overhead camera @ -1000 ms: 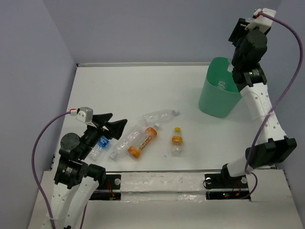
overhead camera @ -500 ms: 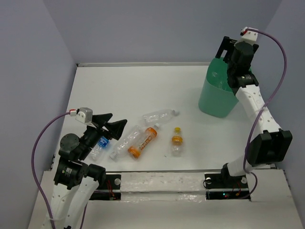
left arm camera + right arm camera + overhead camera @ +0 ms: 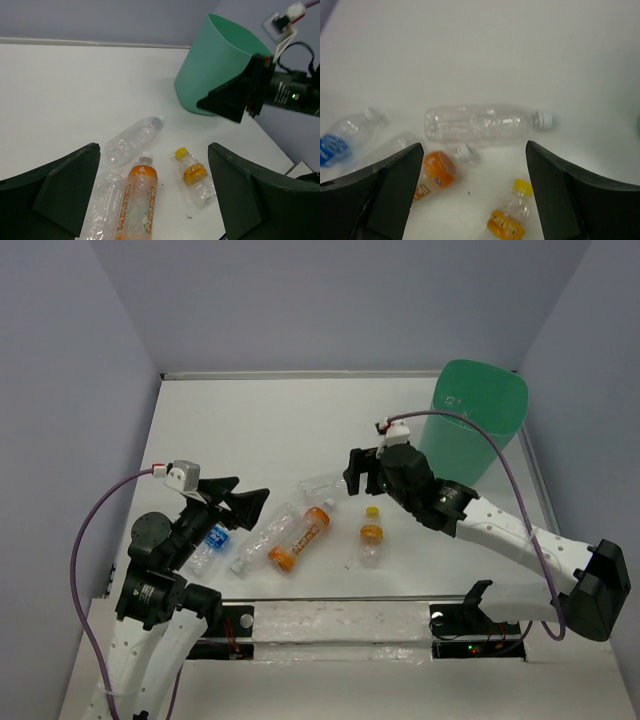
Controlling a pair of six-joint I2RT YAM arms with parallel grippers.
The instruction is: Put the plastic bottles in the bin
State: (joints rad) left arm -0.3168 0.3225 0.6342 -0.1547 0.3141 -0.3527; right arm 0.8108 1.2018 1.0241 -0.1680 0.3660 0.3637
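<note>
"What did the plastic bottles (image 3: 485, 124) look like?"
"Thin clear plastic, glossy and crinkled. The orange-labelled bottle (image 3: 137, 200) wore a shiny printed film."
"And the bin (image 3: 215, 75)?"
"Smooth mint-green plastic with a soft sheen. The table (image 3: 250, 430) was matt white."

Top external: fixed, high behind the robot, angled down and forward. Wide shot of the whole white table (image 3: 250, 420) out to the back wall. Left wrist: low at the table's near-left, facing across and right toward the mint-green bin (image 3: 215, 65), mid-range. Its own fingers (image 3: 55, 190) fill the bottom corners, and the right arm (image 3: 280, 92) shows at right. Right wrist: close, steep look down at the tabletop, own fingers (image 3: 375, 200) in both lower corners. Shared by all three: clear bottle (image 3: 485, 124), orange-labelled bottle (image 3: 437, 172), yellow-capped bottle (image 3: 510, 217). Blue-labelled bottle (image 3: 332, 147): top and right wrist only.
</note>
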